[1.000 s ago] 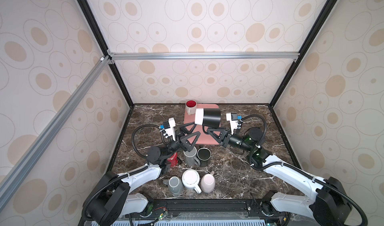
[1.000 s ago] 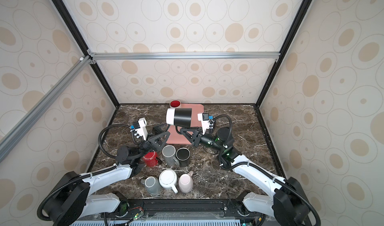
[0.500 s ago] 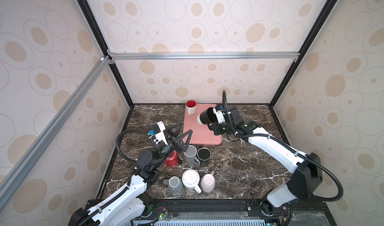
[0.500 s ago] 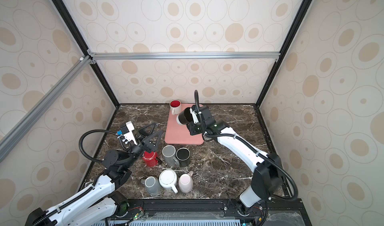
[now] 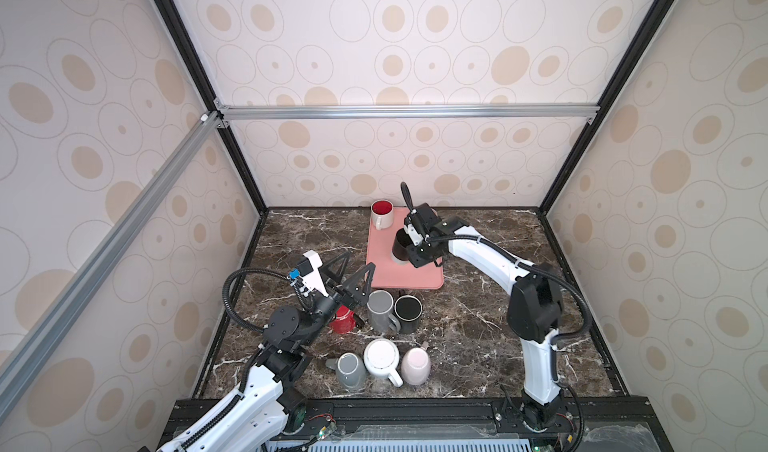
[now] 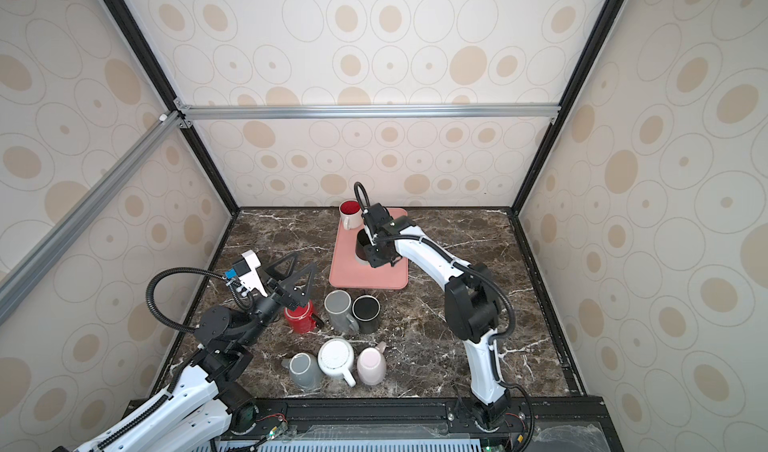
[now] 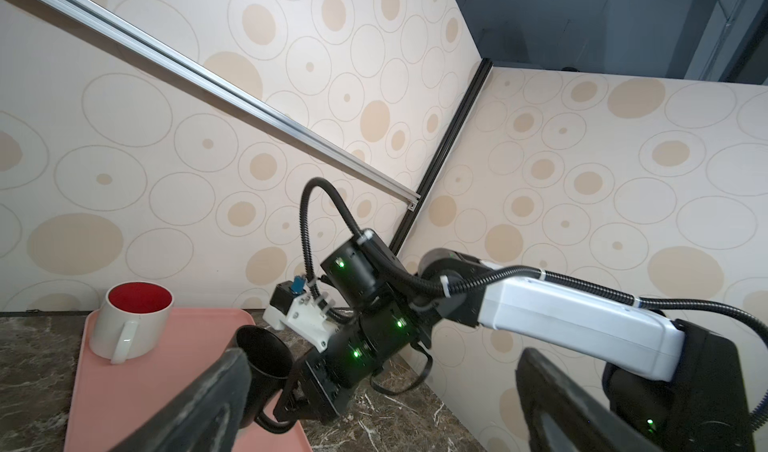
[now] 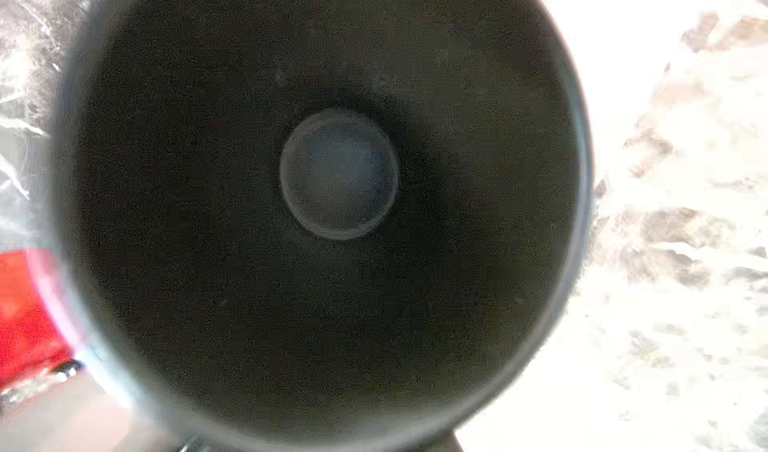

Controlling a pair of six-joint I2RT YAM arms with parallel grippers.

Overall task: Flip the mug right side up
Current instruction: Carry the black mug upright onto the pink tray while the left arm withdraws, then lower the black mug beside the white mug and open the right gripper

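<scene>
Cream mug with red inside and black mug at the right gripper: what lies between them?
Between cream mug and black mug only bare pink plastic tray shows, in both top views and the left wrist view.

Left gripper (image 5: 359,259) fully spread, fingers (image 7: 208,400) wide apart with nothing between them, claw aimed up and forward. Left arm (image 5: 253,387) folded low behind the claw. Right arm (image 5: 484,254) stretched far forward, elbow bent. Right gripper (image 5: 411,249) angled down, jaws clamped tight on the handle of the black mug (image 5: 399,246). The cup body sits just ahead of the claw, mouth facing the wrist camera.
</scene>
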